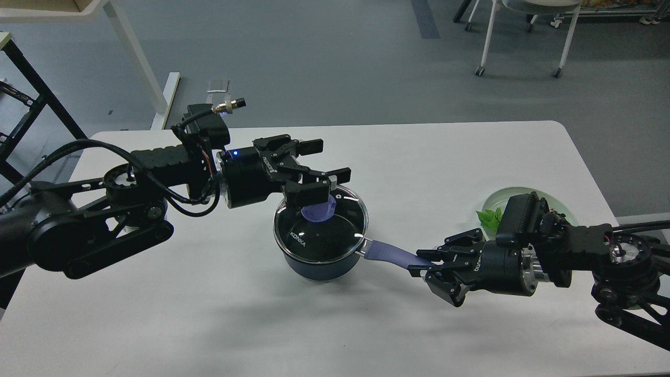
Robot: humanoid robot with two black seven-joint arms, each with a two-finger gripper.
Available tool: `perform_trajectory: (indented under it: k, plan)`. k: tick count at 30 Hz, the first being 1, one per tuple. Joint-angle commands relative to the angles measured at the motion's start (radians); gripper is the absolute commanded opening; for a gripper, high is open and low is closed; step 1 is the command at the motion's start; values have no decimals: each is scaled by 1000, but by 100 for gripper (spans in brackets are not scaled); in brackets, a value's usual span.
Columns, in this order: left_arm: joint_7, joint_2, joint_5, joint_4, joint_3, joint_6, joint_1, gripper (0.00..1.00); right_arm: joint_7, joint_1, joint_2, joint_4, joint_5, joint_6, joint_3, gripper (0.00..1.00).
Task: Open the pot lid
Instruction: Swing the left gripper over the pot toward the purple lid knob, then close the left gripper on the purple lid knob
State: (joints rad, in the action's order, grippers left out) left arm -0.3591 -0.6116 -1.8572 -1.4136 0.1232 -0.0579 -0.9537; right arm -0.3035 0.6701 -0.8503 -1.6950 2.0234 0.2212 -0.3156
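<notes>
A dark blue pot [320, 264] stands mid-table under a glass lid [319, 230] with a blue knob [317, 211]. Its blue handle [388, 255] points right. My left gripper [328, 170] is open, fingers spread just above and behind the knob, partly covering it. My right gripper [426, 268] is shut on the end of the pot handle, low over the table.
The white table [209, 293] carries a pale green plate [523, 201] with green leaves [489, 217] at the right, behind my right arm. A chair on castors [518, 31] and a white desk leg [136, 52] stand beyond the table.
</notes>
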Motion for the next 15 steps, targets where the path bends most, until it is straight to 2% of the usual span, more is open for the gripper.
perform_trajectory:
  k: [1,4,15]
  plan:
    - [17,9,-66,15,-25,-3,-2,93,-2,-1,0,0,0,0,1,20]
    - [46,9,-66,35,-40,-3,3,93,-3,-1,0,0,0,0,3,20]
    - [55,10,-69,41,-83,-3,16,93,-3,-3,2,0,0,0,3,20]
